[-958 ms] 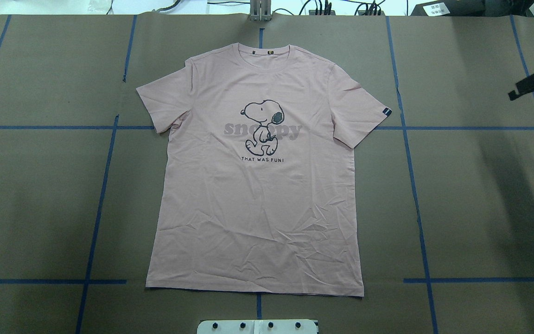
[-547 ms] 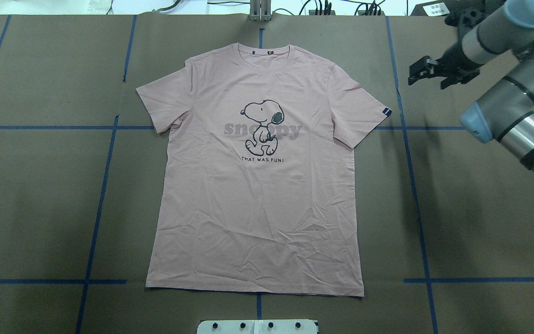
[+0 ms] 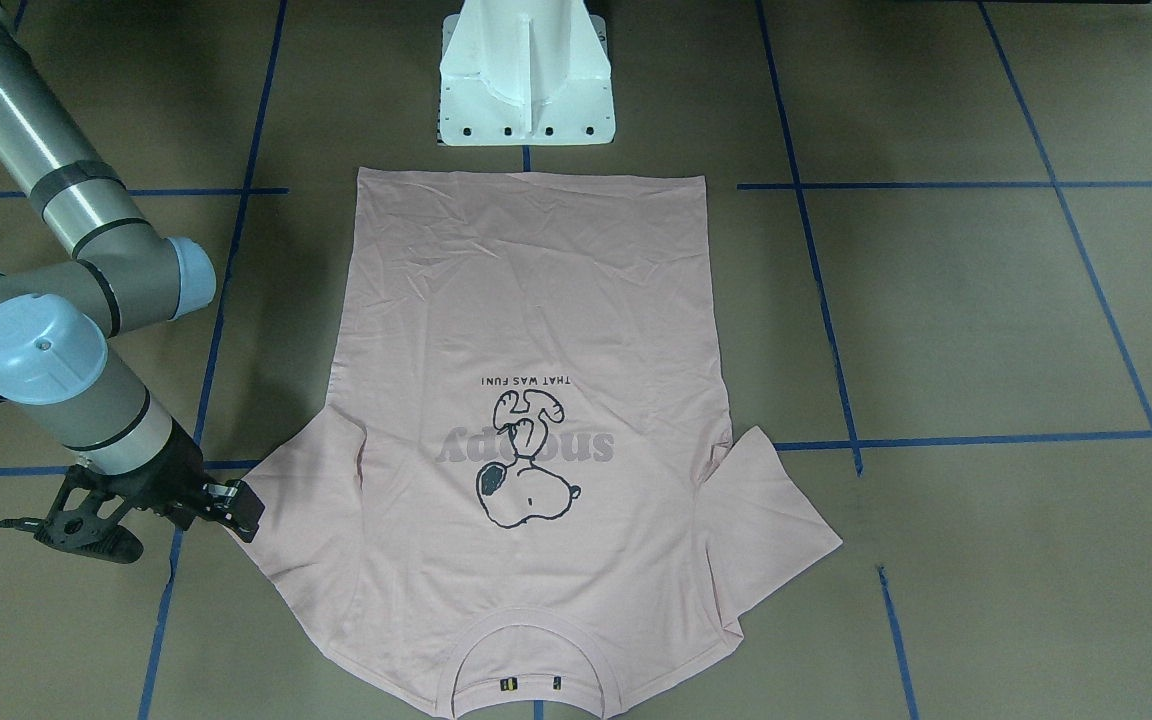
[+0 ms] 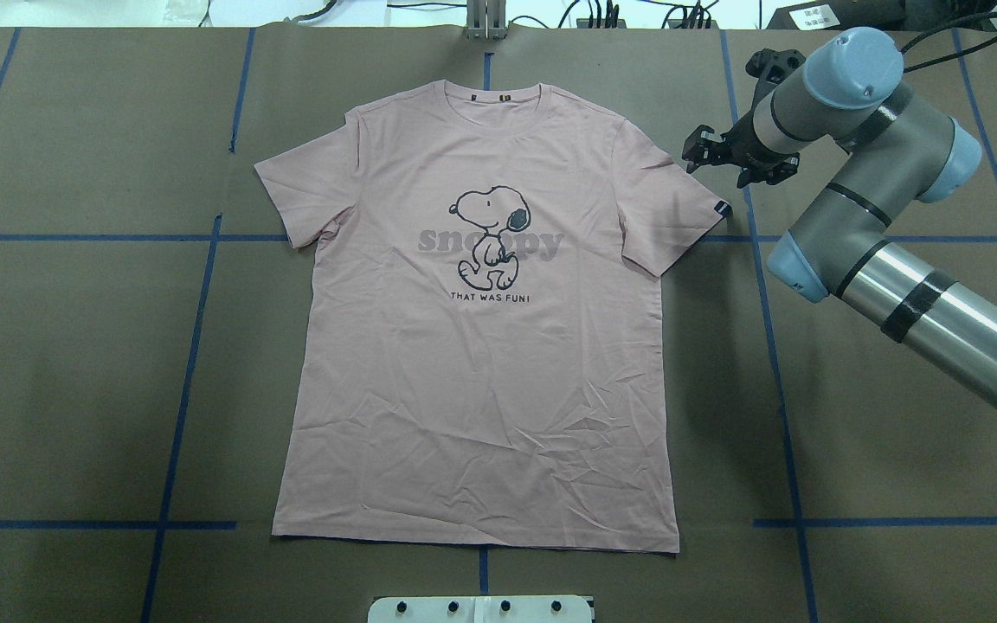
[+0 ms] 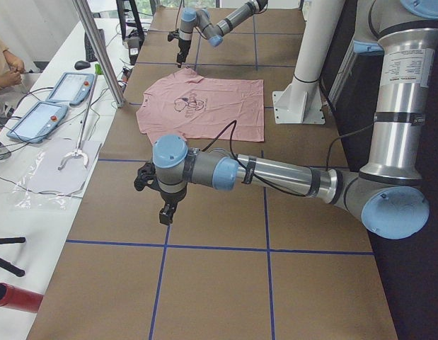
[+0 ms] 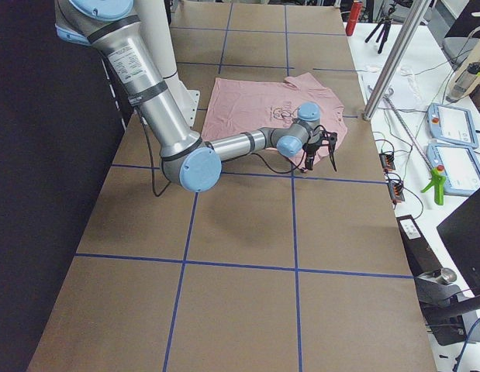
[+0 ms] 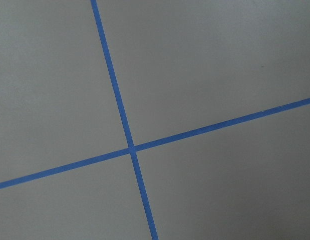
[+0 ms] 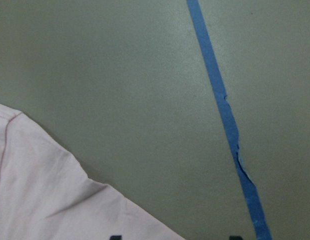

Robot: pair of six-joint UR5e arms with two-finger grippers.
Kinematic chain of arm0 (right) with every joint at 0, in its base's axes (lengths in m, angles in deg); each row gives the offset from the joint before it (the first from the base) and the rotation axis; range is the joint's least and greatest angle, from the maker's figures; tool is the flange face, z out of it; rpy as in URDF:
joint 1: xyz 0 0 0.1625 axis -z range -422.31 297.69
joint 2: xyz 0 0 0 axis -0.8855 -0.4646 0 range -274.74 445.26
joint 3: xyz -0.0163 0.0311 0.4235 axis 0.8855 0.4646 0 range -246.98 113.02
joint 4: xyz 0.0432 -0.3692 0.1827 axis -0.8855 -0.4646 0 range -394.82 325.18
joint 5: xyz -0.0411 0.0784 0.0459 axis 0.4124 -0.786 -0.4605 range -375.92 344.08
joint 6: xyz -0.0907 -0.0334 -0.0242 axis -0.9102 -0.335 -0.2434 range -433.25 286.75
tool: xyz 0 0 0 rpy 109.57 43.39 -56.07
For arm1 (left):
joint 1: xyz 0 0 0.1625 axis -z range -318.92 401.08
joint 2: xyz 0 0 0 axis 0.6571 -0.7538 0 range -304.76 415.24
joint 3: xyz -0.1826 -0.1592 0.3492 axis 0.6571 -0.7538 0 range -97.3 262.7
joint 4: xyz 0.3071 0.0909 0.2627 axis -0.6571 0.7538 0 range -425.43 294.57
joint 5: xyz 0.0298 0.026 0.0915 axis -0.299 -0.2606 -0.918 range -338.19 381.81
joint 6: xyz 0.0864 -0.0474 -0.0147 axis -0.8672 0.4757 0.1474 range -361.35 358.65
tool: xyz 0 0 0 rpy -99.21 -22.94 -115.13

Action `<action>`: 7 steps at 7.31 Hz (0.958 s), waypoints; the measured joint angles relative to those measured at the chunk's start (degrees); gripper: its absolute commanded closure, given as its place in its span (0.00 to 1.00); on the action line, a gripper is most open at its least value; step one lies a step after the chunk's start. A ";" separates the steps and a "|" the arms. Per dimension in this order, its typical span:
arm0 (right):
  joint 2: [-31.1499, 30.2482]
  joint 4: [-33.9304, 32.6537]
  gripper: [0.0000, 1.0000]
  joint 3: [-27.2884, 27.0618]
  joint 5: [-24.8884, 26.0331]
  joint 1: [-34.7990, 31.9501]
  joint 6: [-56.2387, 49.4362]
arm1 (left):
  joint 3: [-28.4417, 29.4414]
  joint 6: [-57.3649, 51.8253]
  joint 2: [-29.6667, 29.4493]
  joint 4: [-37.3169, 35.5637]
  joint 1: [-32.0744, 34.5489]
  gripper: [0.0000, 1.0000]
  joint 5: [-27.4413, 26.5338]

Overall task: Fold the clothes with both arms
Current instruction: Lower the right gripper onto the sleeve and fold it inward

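Note:
The pale pink T-shirt (image 4: 481, 389) lies flat, print up, collar far from the robot's base; it also shows in the front view (image 3: 536, 300). Its sleeve with the small black tag (image 4: 723, 208) points toward the right arm. My right gripper (image 4: 710, 160) hovers open just beside that sleeve's edge, empty; the front view shows it (image 3: 241, 508) at the sleeve's rim. The right wrist view shows the sleeve corner (image 8: 44, 200) and brown paper. My left gripper (image 5: 164, 205) hangs over bare paper, well off the shirt; I cannot tell whether it is open.
Brown paper with a blue tape grid (image 4: 196, 346) covers the table. The white pedestal base (image 3: 526, 80) stands at the shirt's hem. A side bench with teach pendants (image 5: 66, 88) and a metal pole (image 5: 98, 49) runs along the far edge.
The right arm has swung in from the overhead view's right edge, leftward to the shirt's tagged sleeve. The shirt has not moved.

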 measured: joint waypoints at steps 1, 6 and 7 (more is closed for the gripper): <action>-0.22 -0.04 0.27 0.17 0.12 0.15 0.15 | -0.07 0.06 0.01 -0.01 0.00 0.00 0.02; -1.30 0.09 0.44 0.12 0.09 0.34 0.69 | 0.33 0.23 0.11 -0.03 0.00 0.00 3.56; -1.50 0.10 0.47 0.01 0.09 0.43 1.19 | 0.22 0.24 0.11 -0.05 0.00 0.00 3.67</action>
